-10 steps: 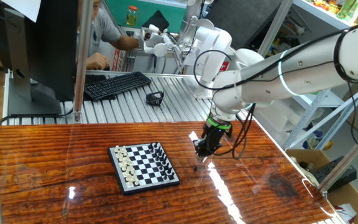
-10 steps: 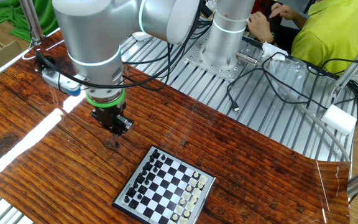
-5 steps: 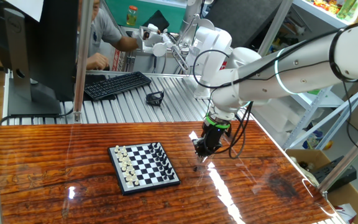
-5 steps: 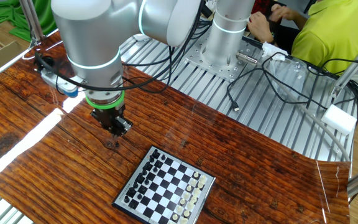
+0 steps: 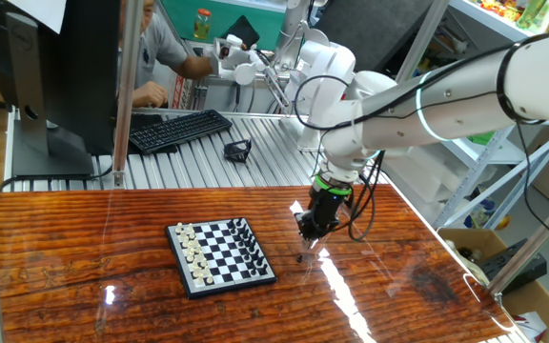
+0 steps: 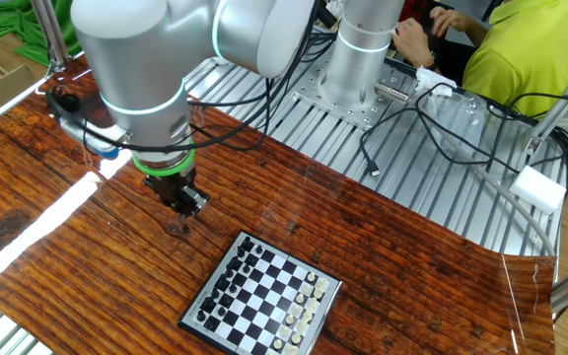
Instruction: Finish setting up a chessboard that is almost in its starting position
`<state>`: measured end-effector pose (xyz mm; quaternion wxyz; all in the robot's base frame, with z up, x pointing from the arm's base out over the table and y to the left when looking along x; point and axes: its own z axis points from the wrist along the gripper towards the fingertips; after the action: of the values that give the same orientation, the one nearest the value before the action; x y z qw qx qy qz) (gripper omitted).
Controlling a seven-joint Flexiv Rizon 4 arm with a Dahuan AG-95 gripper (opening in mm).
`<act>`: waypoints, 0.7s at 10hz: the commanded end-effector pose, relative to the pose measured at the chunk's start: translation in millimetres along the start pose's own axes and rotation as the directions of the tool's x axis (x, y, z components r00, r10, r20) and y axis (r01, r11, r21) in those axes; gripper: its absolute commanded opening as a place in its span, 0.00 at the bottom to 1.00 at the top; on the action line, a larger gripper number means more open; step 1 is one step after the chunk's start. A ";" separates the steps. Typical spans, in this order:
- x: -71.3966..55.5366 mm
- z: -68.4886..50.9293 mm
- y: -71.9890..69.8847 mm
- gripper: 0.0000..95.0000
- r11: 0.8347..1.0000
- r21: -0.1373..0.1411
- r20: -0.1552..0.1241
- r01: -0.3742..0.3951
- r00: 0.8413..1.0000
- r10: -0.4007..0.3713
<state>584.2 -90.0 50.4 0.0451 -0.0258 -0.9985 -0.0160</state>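
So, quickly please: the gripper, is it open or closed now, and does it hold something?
Gripper: above the wooden table beside the small black-and-white checkered chessboard; too small and dark to tell whether it is open, closed, or holding a piece.

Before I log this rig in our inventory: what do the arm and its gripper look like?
The arm is glossy white-grey with rounded, tube-like segments and a thin glowing cyan ring at a joint. A green band circles the wrist just above the small black two-finger gripper, seen from the other side too. Black cables loop loosely beside the wrist.
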 end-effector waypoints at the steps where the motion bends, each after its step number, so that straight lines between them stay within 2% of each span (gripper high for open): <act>1: 0.8 0.3 -0.2 0.00 1.000 0.018 -0.007 0.000 1.000 0.001; 2: 0.8 0.3 -0.2 0.00 0.999 0.032 -0.020 -0.006 1.000 0.006; 4: 0.8 0.3 -0.2 0.00 0.999 0.041 -0.052 -0.012 0.999 0.014; 5: 0.8 0.3 -0.2 0.00 0.999 0.041 -0.055 -0.015 0.998 0.017; 7: 0.8 0.3 -0.2 0.00 0.998 0.060 -0.068 -0.004 0.998 0.008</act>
<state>585.1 -89.1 49.5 0.0813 -0.0265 -0.9962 0.0131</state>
